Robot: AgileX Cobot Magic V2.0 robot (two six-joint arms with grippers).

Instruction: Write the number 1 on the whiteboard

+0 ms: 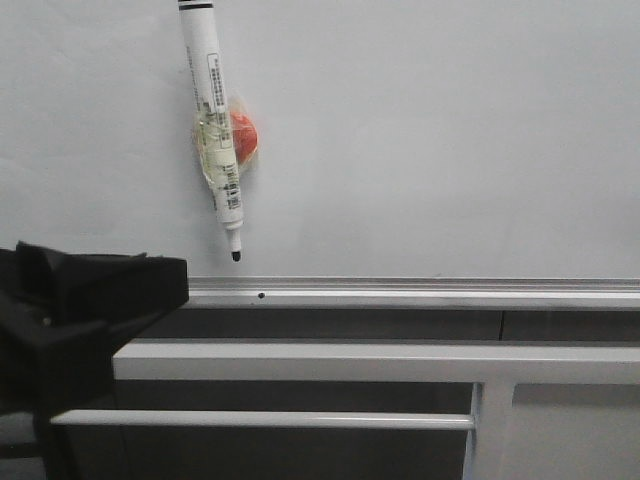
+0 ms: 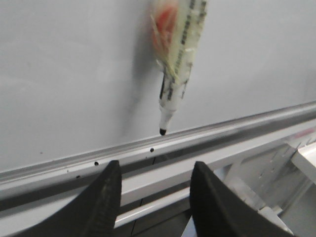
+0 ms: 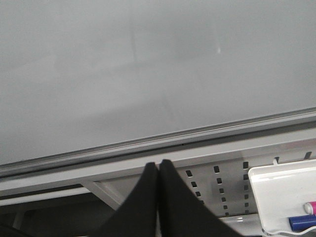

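I see the marker pen (image 1: 214,120) hanging on the whiteboard (image 1: 450,130), tip near the ledge; no number 1 yet. It looks light and stiff, so I would grip mid-barrel. Left claw (image 2: 154,197) is spread, right claw (image 3: 158,197) pressed together

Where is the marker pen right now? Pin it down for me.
In the front view the marker pen hangs on the upper left of the whiteboard, tip down just above the silver ledge, taped over a red-orange piece. The left gripper is open below it.
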